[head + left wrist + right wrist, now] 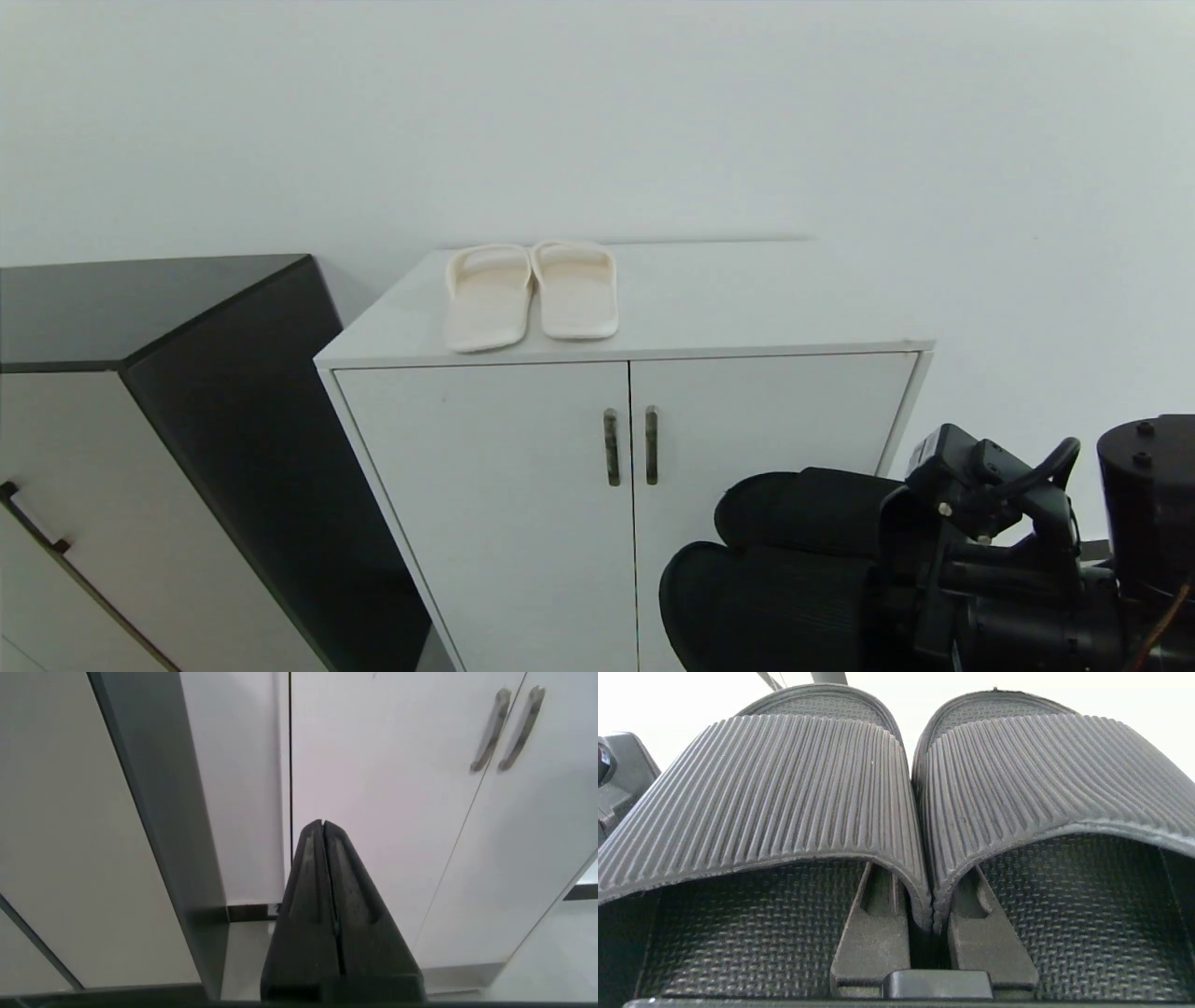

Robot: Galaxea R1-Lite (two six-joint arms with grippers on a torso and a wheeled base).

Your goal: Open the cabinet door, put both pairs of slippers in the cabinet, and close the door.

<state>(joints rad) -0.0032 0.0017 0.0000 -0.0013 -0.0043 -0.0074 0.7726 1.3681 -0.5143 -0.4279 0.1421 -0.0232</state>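
Holding the black slippers (785, 793) low at my one o'clock, my right jaws are clamped on their two inner strap edges. My left jaws are pressed together, empty, low before the cabinet (747, 299). Both doors (495, 523) are shut, handles (611, 446) at twelve o'clock; the cream slippers (530, 294) lie on top, toward eleven. Opening comes first, I judge: left jaws must part and hook a handle.
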